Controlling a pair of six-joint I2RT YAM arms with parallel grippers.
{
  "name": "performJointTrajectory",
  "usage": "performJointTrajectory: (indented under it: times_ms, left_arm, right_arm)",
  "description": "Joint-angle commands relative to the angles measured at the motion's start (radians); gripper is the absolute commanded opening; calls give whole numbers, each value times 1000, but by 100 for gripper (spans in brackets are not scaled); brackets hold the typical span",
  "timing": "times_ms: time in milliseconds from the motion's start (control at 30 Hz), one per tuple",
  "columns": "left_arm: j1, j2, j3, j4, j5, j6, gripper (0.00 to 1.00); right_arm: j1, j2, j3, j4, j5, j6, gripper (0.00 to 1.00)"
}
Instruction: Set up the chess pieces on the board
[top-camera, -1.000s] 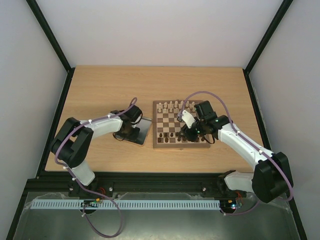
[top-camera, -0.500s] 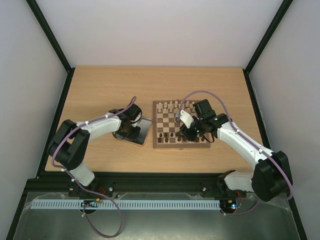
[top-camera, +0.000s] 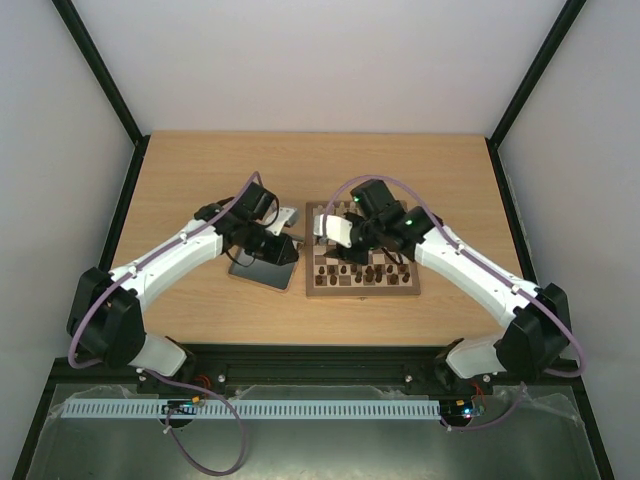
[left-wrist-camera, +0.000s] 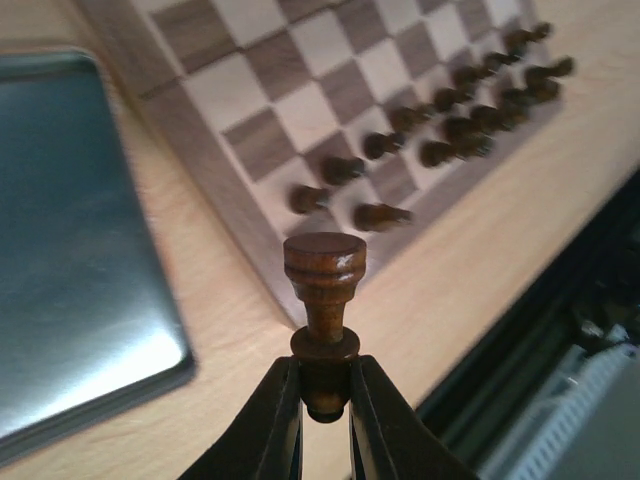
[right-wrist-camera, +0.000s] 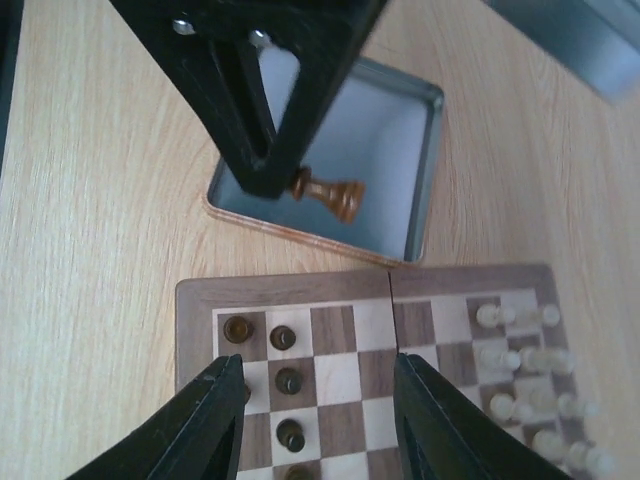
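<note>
Left pincer (left-wrist-camera: 325, 378): is gripping a dark piece (left-wrist-camera: 322, 275) by its narrow head, with the jaws nearly together.
Piece position: is hanging in the air above the tray (left-wrist-camera: 70, 230), just beside the board (left-wrist-camera: 300, 110), and touching neither.
Right pincer (right-wrist-camera: 320, 400): is hovering over the board's corner with its jaws apart, holding nothing.
Board: is carrying dark pieces (left-wrist-camera: 450, 125) along one edge and light pieces (right-wrist-camera: 520, 360) along the other, with several corner squares showing bare.
Handling: the piece is looking like small turned wood, so it is probably light, rigid and smooth. The polished surface may be letting it twist or slip.
Grip point: the hold on the head is leaving the flat base free. Taking it at the waist below the collar would likely be steadier.
Risk: the neighbouring pieces are standing close together and are looking easy to topple.
</note>
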Motion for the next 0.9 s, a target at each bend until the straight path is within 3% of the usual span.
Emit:
performJointTrajectory:
  times_ms: [0, 267, 467, 867]
  left_arm:
    - [-2, -4, 45, -95, 231, 22, 9]
    - [-5, -11, 42, -77, 421, 33, 9]
    - [-14, -14, 42, -57, 481, 30, 9]
    - [-14, -8, 38, -48, 482, 35, 9]
  right_arm:
    - [81, 35, 62, -82, 117, -168, 44]
    - [186, 75, 94, -122, 239, -275, 46]
    - [245, 93, 94, -126, 307, -315, 46]
    - [264, 84, 80, -150, 330, -326, 22]
